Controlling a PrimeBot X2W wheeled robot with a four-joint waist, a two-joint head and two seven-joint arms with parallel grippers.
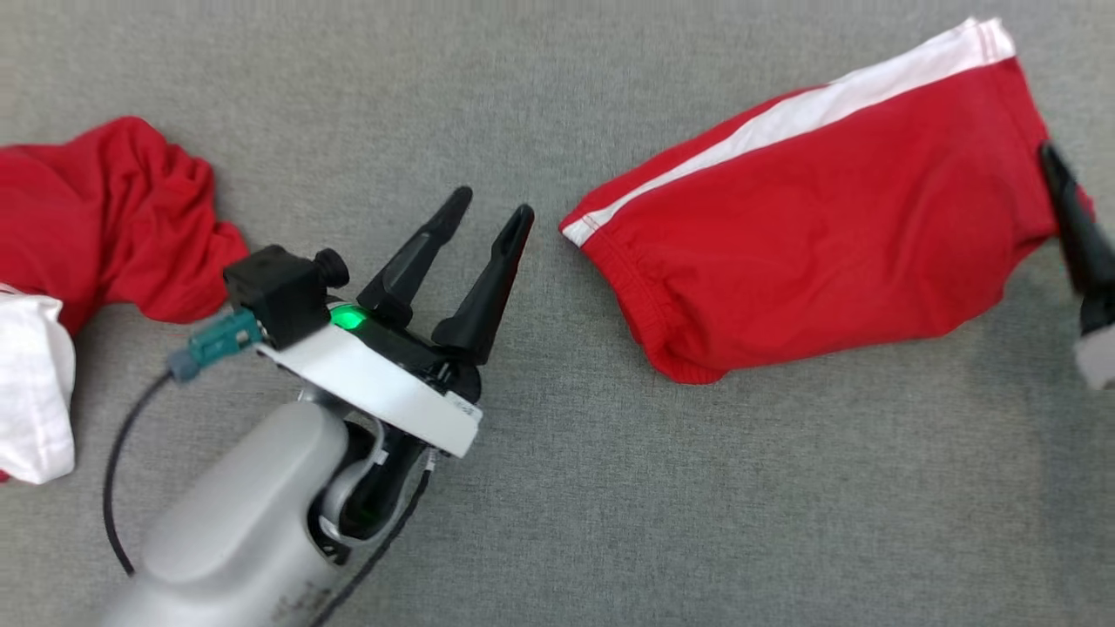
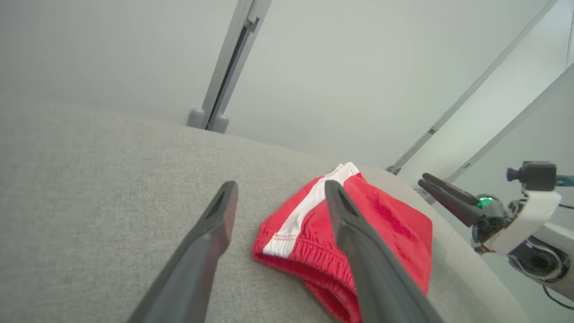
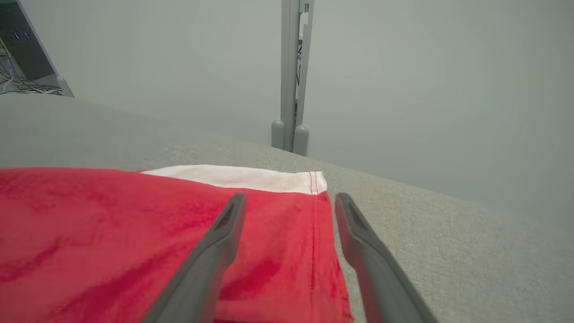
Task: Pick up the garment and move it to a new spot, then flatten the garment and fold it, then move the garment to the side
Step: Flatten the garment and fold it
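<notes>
The garment, red shorts (image 1: 827,226) with a white side stripe, lies folded on the grey cloth surface (image 1: 610,488) at the right. My left gripper (image 1: 492,205) stands open just left of the elastic waistband, apart from it and with nothing in it. In the left wrist view the shorts (image 2: 399,224) lie past that open gripper (image 2: 280,186). My right gripper (image 1: 1058,174) is at the far right by the hem, blurred. The right wrist view has it open (image 3: 290,197), straddling the hem of the shorts (image 3: 112,233) and gripping nothing.
A crumpled red garment (image 1: 113,218) and a white cloth (image 1: 30,383) lie at the left edge. Grey metal frame posts (image 3: 291,72) stand beyond the far edge of the surface. Bare grey cloth stretches along the front.
</notes>
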